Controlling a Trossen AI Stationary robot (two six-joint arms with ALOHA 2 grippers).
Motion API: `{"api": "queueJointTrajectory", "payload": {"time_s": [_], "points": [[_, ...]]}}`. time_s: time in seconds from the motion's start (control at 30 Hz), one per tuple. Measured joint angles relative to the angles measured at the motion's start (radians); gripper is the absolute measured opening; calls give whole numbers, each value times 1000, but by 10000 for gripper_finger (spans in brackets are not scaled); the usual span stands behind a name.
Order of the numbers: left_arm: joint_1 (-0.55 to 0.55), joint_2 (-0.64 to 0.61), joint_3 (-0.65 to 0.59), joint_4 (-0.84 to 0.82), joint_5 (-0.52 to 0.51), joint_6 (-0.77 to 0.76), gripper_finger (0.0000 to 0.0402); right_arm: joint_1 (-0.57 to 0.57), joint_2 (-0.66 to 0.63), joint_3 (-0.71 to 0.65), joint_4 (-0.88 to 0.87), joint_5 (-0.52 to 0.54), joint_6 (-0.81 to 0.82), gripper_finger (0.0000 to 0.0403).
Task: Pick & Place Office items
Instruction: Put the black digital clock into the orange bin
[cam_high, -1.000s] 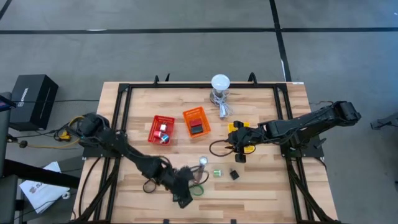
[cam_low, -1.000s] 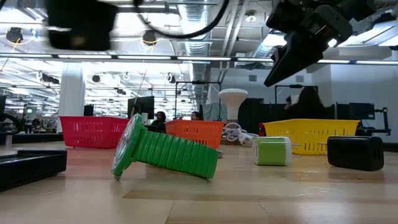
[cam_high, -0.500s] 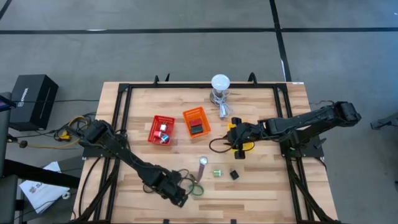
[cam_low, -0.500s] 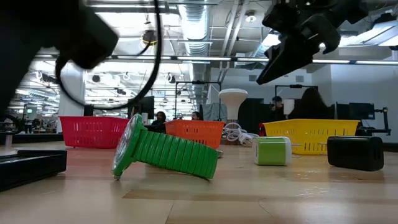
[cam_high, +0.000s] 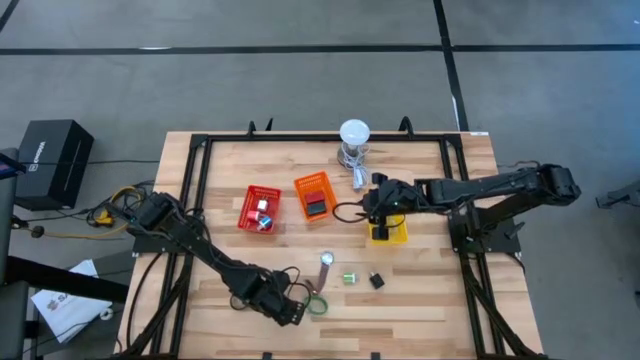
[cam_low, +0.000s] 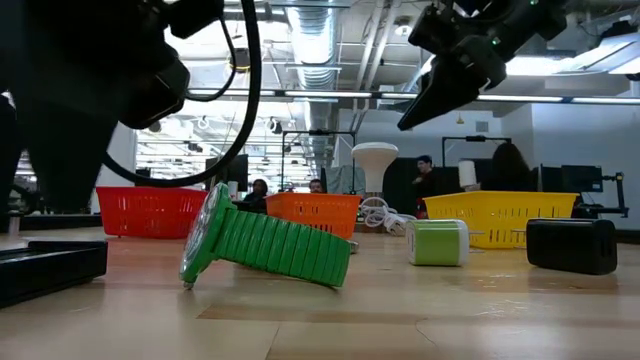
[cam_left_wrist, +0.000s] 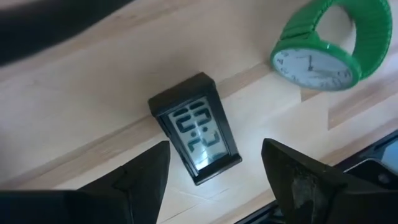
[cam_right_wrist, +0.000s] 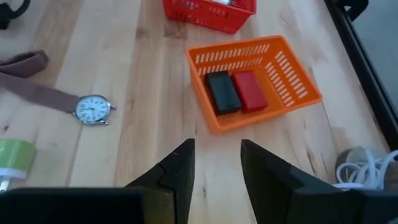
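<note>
My left gripper (cam_left_wrist: 216, 148) hangs open over a black digital clock (cam_left_wrist: 196, 140), its fingers on either side and clear of it. The clock lies flat near the near edge, with the green-band watch (cam_left_wrist: 326, 53) (cam_high: 318, 305) beside it, resting tilted on its band (cam_low: 265, 245). My right gripper (cam_right_wrist: 217, 144) (cam_high: 375, 200) is open, empty and raised between the yellow basket (cam_high: 388, 232) and the orange basket (cam_right_wrist: 255, 81). A brown-strap watch (cam_right_wrist: 93, 110), a green block (cam_low: 437, 242) and a black block (cam_low: 570, 245) lie on the table.
The orange basket holds a black block (cam_right_wrist: 222, 92) and a red block (cam_right_wrist: 250, 90). The red basket (cam_high: 260, 208) holds small items. The white-domed lamp (cam_high: 353, 135) stands at the far edge, its cable (cam_right_wrist: 367, 168) trailing toward the right arm. Black frame rails run along both table sides.
My right gripper has moved from above the yellow basket toward the far edge, rising a little. My left arm has shifted slightly toward the table's left near the near edge. No object has moved.
</note>
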Motion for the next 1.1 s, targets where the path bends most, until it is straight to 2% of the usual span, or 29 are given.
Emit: {"api": "queueJointTrajectory", "payload": {"time_s": [0.2, 0.47, 0.67, 0.93, 1.0, 1.1], "points": [[0, 11, -34, 7, 11, -47, 250, -18, 0, 0, 0, 0, -4, 120], [3, 8, -55, 32, 5, -27, 246, -21, 0, 0, -3, 0, -4, 120], [4, 3, -89, 38, 31, -20, 228, -20, 0, 0, -3, 0, -3, 121], [30, -17, -93, 17, -1, 48, 203, -20, 0, -1, -4, -1, -1, 121], [35, -25, -94, -1, -35, 69, 196, -20, 0, -2, -5, -1, -1, 121], [42, -25, -95, -3, -27, 90, 189, -20, 0, -2, -6, -1, -1, 121]]}}
